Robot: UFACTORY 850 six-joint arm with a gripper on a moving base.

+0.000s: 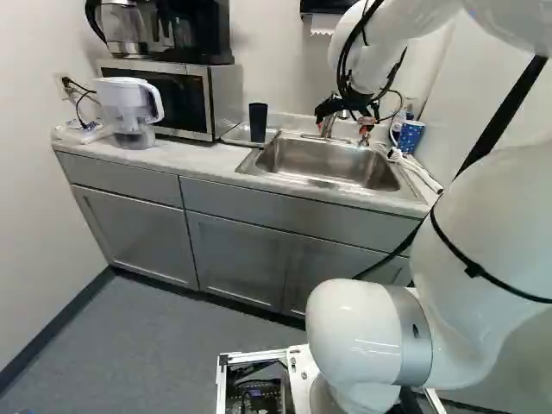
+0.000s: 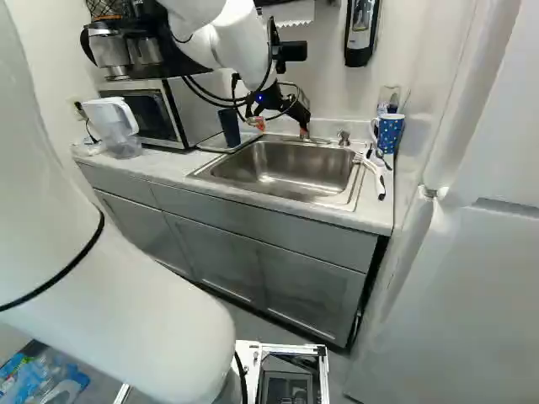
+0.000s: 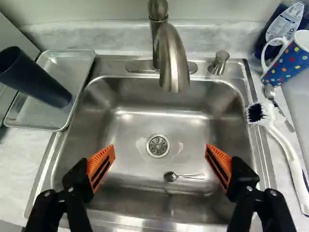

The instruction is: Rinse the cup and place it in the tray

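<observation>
Presently, jaws: standing wide apart over the sink (image 3: 193, 128), with nothing between the orange pads of my gripper (image 3: 161, 150).
Clock: centred on the drain (image 3: 158, 145), 12 o'clock towards the faucet (image 3: 175, 63).
Cup: dark, upright, at 10 o'clock, standing in the tray (image 3: 75, 70) near its sink-side edge; I point to the cup (image 3: 36, 79) as the likely task item.
Stage: placing looks complete; whether the cup was rinsed cannot be told, and no stream shows at the spout. If it was rinsed, I need only withdraw.
Cup hazard: a low sweep towards 10 o'clock could let a finger catch the tall wall and topple it, its foot being narrower than its mouth.
Faucet hazard: advancing towards 12 o'clock without lifting could strike the overhanging spout.
Mug hazard: the dotted mug (image 3: 289, 60) at 2 o'clock might be taken for the cup through careless identification.
Brush hazard: a wide swing towards 3 o'clock could knock the brush (image 3: 289, 154) off the rim.
Spoon hazard: descending towards 5 o'clock could press the spoon (image 3: 171, 177) against the basin.
</observation>
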